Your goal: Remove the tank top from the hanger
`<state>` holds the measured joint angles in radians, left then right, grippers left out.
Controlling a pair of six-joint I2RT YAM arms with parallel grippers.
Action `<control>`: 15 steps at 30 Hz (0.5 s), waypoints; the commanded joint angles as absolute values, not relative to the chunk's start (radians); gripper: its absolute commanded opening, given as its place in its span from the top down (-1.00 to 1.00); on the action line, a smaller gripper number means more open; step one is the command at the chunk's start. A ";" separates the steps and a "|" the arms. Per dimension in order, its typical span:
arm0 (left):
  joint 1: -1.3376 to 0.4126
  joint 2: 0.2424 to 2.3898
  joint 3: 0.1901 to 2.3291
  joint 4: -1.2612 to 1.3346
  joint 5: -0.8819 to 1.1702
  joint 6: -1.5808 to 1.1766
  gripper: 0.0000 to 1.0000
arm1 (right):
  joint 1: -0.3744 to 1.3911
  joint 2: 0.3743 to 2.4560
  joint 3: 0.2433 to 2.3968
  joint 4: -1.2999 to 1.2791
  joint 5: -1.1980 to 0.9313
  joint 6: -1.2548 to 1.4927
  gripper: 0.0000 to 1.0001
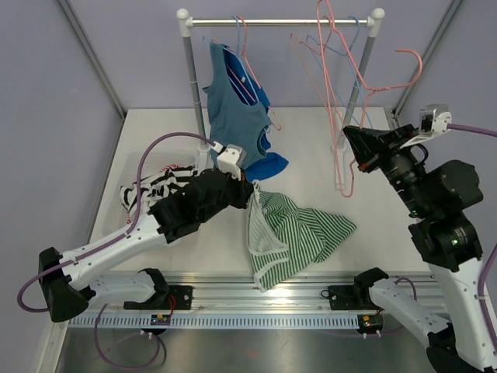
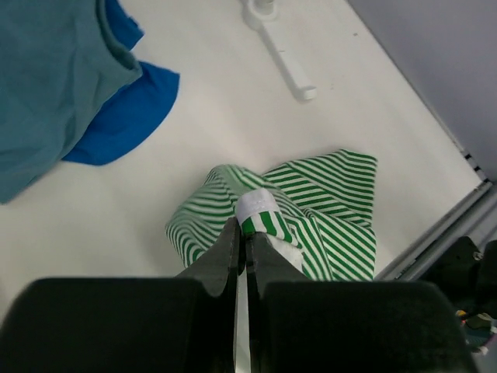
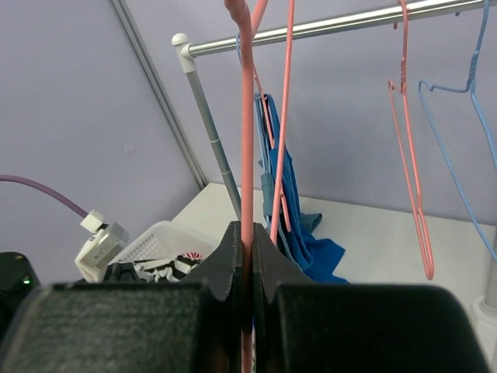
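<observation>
A green-and-white striped tank top (image 1: 295, 233) lies crumpled on the table, off the hanger; it also shows in the left wrist view (image 2: 326, 210). My left gripper (image 1: 250, 193) is shut on its white-edged hem (image 2: 260, 210) and holds that part raised. A pink hanger (image 1: 342, 116) is bare and off the rail (image 1: 279, 22). My right gripper (image 1: 353, 148) is shut on the hanger's pink wire (image 3: 247, 140), low on its side.
A teal and blue garment (image 1: 237, 109) hangs on another pink hanger at the rail's left, its blue end on the table. Pink and blue empty hangers (image 3: 415, 155) hang at the right. A white basket (image 1: 147, 183) with striped clothes stands at the left.
</observation>
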<state>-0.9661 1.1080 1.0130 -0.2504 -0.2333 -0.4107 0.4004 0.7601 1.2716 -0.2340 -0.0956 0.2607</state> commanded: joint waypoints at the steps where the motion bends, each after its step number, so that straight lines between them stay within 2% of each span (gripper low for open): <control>1: -0.965 1.114 0.973 -0.253 -0.344 -0.448 0.95 | 0.407 0.778 1.428 -0.579 -0.086 0.222 1.00; 5: -0.965 1.115 0.956 -0.258 -0.331 -0.454 0.66 | 0.407 0.901 1.508 -0.712 -0.081 0.189 1.00; 8: -0.968 1.089 0.962 -0.281 -0.333 -0.449 0.31 | 0.408 1.021 1.581 -0.761 -0.064 0.189 1.00; 9: -0.969 1.077 0.963 -0.288 -0.342 -0.449 -0.17 | 0.405 1.049 1.604 -0.753 -0.063 0.187 1.00; 10: -0.971 1.065 0.968 -0.297 -0.350 -0.449 -0.38 | 0.406 1.078 1.615 -0.746 -0.057 0.184 1.00; 12: -0.977 1.023 0.974 -0.334 -0.365 -0.439 -0.57 | 0.403 1.159 1.661 -0.723 -0.041 0.178 1.00; 15: -0.983 0.982 0.997 -0.403 -0.388 -0.423 -0.98 | 0.405 1.262 1.742 -0.690 -0.034 0.164 1.00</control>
